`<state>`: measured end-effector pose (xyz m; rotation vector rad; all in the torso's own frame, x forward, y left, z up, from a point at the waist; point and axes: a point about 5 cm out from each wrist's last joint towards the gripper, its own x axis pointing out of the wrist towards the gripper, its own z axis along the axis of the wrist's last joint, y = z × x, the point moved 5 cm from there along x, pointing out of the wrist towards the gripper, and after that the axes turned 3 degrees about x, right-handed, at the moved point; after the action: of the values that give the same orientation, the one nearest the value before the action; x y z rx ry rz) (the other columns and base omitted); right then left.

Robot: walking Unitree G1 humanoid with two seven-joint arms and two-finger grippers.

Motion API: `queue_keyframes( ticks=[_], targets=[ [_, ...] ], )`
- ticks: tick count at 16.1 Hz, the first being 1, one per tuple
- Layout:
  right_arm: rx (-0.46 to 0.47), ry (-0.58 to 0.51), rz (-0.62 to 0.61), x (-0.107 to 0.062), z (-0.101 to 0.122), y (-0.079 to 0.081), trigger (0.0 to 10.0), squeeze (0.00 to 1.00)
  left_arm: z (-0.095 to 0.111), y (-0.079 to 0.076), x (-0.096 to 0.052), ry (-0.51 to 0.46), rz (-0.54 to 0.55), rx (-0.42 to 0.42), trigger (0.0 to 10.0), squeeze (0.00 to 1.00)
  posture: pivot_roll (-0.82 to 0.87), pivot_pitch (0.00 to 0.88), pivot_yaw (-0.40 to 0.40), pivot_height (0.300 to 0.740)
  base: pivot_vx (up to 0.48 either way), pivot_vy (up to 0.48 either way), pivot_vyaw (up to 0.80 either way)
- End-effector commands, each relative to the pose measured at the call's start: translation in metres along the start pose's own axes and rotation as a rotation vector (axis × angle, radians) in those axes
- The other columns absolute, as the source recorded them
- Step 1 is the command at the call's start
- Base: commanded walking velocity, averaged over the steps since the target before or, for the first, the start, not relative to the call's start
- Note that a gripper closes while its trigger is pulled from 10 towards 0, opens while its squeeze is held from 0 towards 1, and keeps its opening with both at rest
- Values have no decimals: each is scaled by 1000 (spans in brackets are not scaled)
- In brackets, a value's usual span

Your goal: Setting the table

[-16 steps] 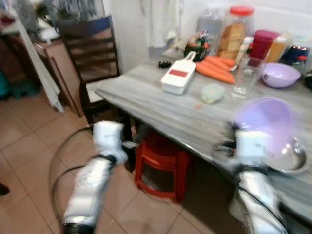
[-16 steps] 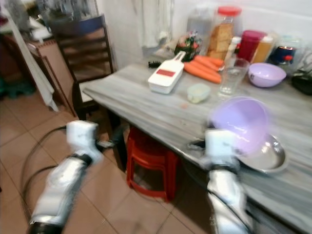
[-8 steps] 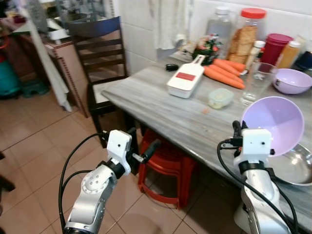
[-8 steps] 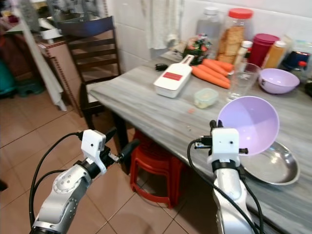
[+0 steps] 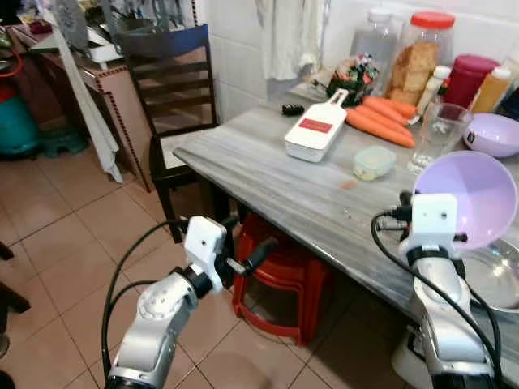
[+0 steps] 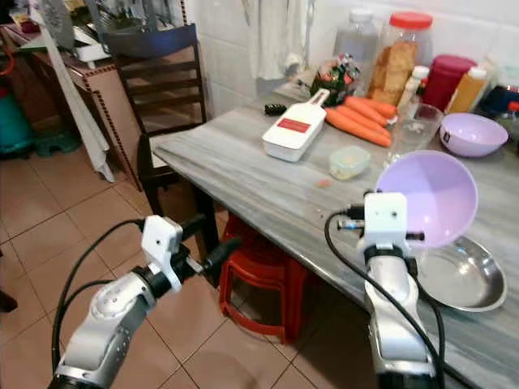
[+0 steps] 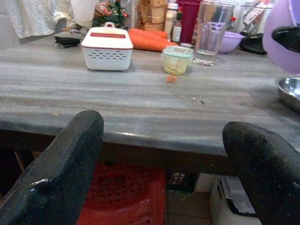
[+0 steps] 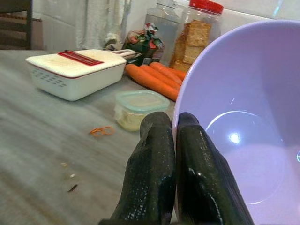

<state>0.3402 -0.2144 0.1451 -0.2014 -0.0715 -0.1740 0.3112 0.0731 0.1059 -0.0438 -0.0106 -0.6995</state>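
Observation:
My right gripper (image 8: 172, 123) is shut on the rim of a light purple bowl (image 5: 478, 198), which it holds tilted above the near edge of the grey wooden table (image 5: 268, 170). Just beyond and below the bowl, a steel bowl (image 6: 466, 279) rests on the table. A second purple bowl (image 6: 473, 134) sits at the back beside a clear glass (image 5: 438, 134). My left gripper (image 5: 247, 239) is open and empty, just off the table's near edge and in front of a red stool (image 5: 284, 275).
On the table lie a white grater box (image 5: 316, 134), carrots (image 5: 381, 126), a small lidded container (image 5: 373, 162), and jars and bottles along the wall. A dark wooden chair (image 5: 170, 89) stands at the table's left end. Tiled floor spreads to the left.
The view was blurred a second ago and has steadied. My right gripper keeps hold of the purple bowl and has drifted slightly right. The left gripper stays open in much the same place.

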Motion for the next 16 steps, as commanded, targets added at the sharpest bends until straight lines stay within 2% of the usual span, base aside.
queue_keyframes(
  ticks=[1,3,5,10,12,16],
  targets=[
    [-14,-2,-14,1,0,-5,10000,0,9,6,3,-24,12,6,10000,0,-65,0,9,740,0,0,-800],
    [-22,-14,-19,1,2,-6,10000,0,14,10,5,-50,32,-27,10000,0,-67,0,11,740,0,0,-569],
    [-24,-20,-20,1,4,-7,10000,0,16,9,5,-51,25,-19,10000,0,-69,0,12,740,0,-120,-472],
    [-29,-22,-22,1,4,-9,10000,0,14,7,4,-43,25,-28,10000,0,-72,0,8,740,0,-154,0],
    [-29,-20,-19,1,4,-7,10000,0,13,7,3,-40,25,-29,10000,0,-71,0,8,740,0,-459,-528],
    [-25,-24,-17,2,4,-6,10000,0,13,8,3,-38,31,-33,10000,0,-70,0,9,740,0,0,-531]
  ],
)
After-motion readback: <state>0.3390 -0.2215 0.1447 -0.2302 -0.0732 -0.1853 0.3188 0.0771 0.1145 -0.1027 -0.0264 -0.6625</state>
